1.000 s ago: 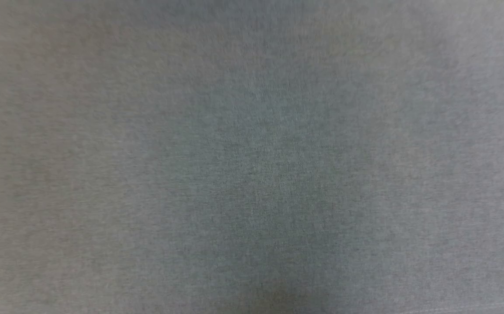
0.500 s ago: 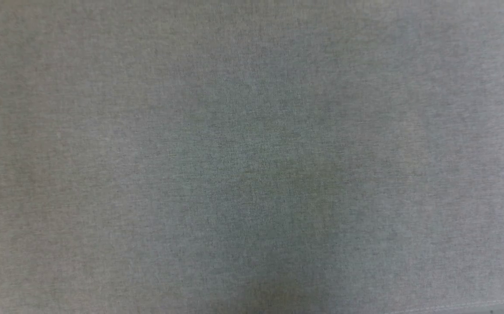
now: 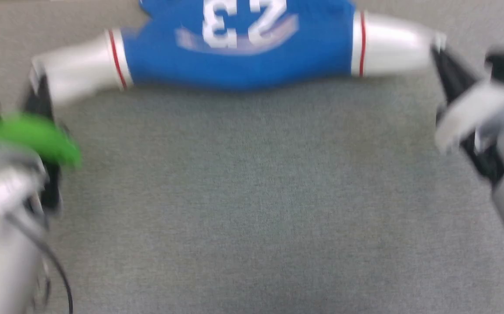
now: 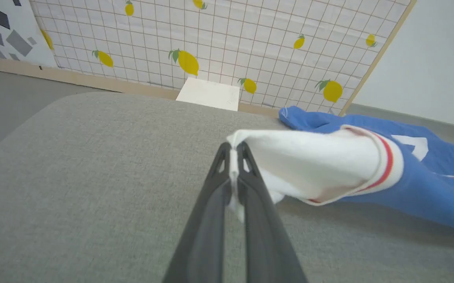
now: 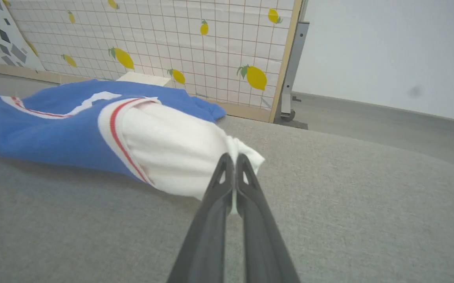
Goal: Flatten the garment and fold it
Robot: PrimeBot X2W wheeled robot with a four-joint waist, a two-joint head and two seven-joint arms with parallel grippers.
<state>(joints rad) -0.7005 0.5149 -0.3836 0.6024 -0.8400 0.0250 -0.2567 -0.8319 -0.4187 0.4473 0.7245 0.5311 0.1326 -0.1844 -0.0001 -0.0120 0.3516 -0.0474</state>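
The garment (image 3: 238, 52), royal blue with white sleeves, red-striped trim and a big white "23", hangs stretched between my two grippers at the top of the head view, its lower edge sagging over the grey surface (image 3: 252, 196). My left gripper (image 3: 38, 83) is shut on the end of one white sleeve (image 4: 309, 161); cloth is pinched between its fingers (image 4: 232, 157). At the other side my right gripper (image 3: 437, 50) is shut on the second white sleeve (image 5: 171, 149), with fabric squeezed at its tips (image 5: 230, 161).
A lemon-patterned grid panel (image 4: 219, 39) stands behind the grey surface, with a white block (image 4: 209, 94) at its foot. A metal stand leg (image 5: 289, 78) and grey floor lie beyond the surface's rounded far edge. The head view is motion-blurred.
The head view showed bare grey cloth before; now the camera has shifted, bringing the stretched garment and both arms into the picture.
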